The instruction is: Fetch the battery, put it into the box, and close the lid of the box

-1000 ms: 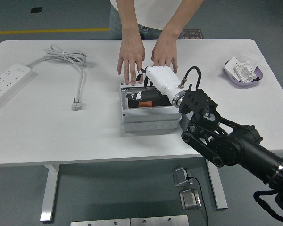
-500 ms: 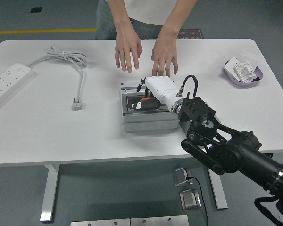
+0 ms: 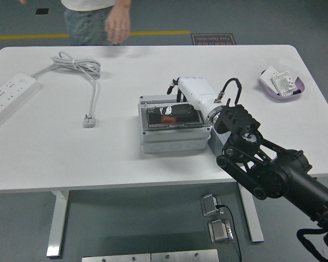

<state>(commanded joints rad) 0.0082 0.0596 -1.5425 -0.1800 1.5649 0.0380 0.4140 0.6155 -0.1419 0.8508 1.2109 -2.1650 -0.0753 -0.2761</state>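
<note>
The box (image 3: 175,126) sits mid-desk (image 3: 54,158) with the battery (image 3: 175,112) inside it. The robot hand (image 3: 181,90) is over its far right corner. A power strip (image 3: 8,97) and cable (image 3: 82,71) lie far left, a tray (image 3: 282,83) far right.
</note>
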